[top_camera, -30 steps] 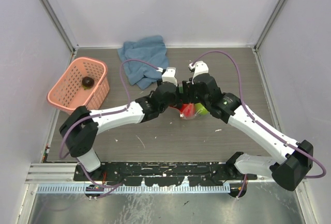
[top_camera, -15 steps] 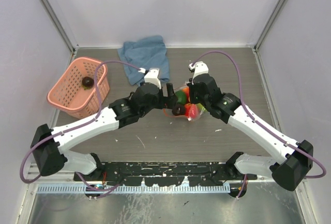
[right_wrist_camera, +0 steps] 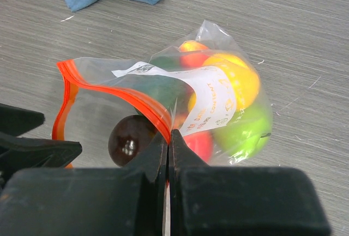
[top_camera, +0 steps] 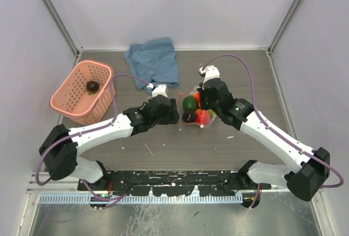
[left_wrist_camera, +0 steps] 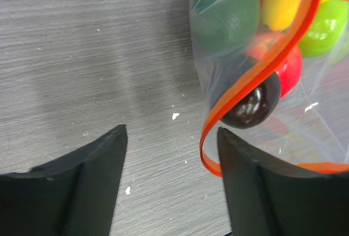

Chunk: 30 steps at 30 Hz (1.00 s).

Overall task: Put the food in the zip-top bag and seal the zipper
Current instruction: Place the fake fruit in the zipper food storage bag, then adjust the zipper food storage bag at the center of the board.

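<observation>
Several glossy toy fruits (right_wrist_camera: 242,83) fill my clear plastic bag (right_wrist_camera: 210,100); right jaws pinch its red-orange zipper strip (right_wrist_camera: 117,92), left jaws gape empty, and the dark fruit (right_wrist_camera: 128,140) could roll out.

You are working in a robotics lab test cell, not a home: plain pale walls (top_camera: 174,7) close the wood-grain table (top_camera: 163,154) at 9, 12 and 3 o'clock, aluminium posts (top_camera: 55,15) run up the corners, and at 6 o'clock the robot arms (top_camera: 103,129) are bolted to a black plate (top_camera: 180,179) on a metal rail (top_camera: 54,180).
</observation>
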Each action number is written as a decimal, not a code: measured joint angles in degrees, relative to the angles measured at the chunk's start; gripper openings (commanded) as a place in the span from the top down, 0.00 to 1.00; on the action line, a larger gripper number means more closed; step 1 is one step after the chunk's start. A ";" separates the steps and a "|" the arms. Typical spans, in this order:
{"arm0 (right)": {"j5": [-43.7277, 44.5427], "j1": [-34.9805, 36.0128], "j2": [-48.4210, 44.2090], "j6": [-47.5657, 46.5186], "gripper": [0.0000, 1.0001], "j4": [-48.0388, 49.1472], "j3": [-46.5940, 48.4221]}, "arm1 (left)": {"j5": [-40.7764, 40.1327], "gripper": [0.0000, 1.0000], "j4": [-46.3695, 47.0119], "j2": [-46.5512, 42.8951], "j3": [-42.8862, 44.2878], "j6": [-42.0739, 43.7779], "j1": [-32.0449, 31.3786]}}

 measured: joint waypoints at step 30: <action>6.21 0.00 0.50 -1.75 0.99 -4.15 2.25 | 9.25 1.00 -11.69 -2.10 18.10 4.50 0.33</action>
